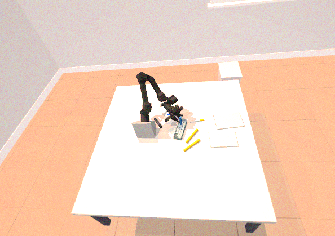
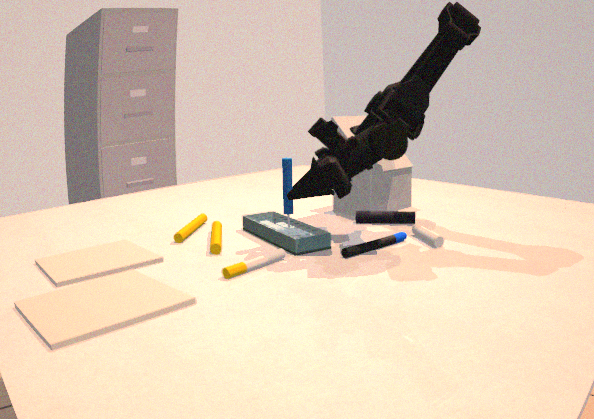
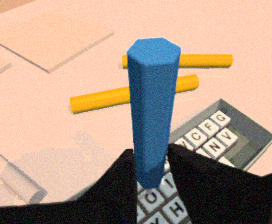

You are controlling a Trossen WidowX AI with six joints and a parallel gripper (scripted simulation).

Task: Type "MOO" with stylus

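The blue stylus (image 1: 180, 120) (image 2: 287, 183) (image 3: 153, 105) stands upright, with its thin tip pointing down into the keyboard. My gripper (image 2: 290, 196) (image 3: 150, 153) is shut on the stylus, around the lower half of its handle. The keyboard (image 1: 177, 138) (image 2: 312, 244) (image 3: 261, 131) is a grey-green tray with white letter keys. In the wrist view the keys O, I and H show close below the handle, and C, F, G, N and V to the right. The stylus tip and the key under it are hidden there, as is the M key.
Two yellow sticks (image 1: 192, 145) (image 2: 216, 237) (image 3: 207, 61) lie beyond the keyboard. A yellow-and-white pen (image 1: 201, 120) (image 2: 235, 270) lies beside it. A black pen with a blue end (image 2: 370, 246), a black cylinder (image 1: 158, 123) (image 2: 385, 217) and a white cylinder (image 2: 428, 235) lie near the arm base. Two flat boards (image 1: 228, 120) (image 2: 105, 308) lie farther off.
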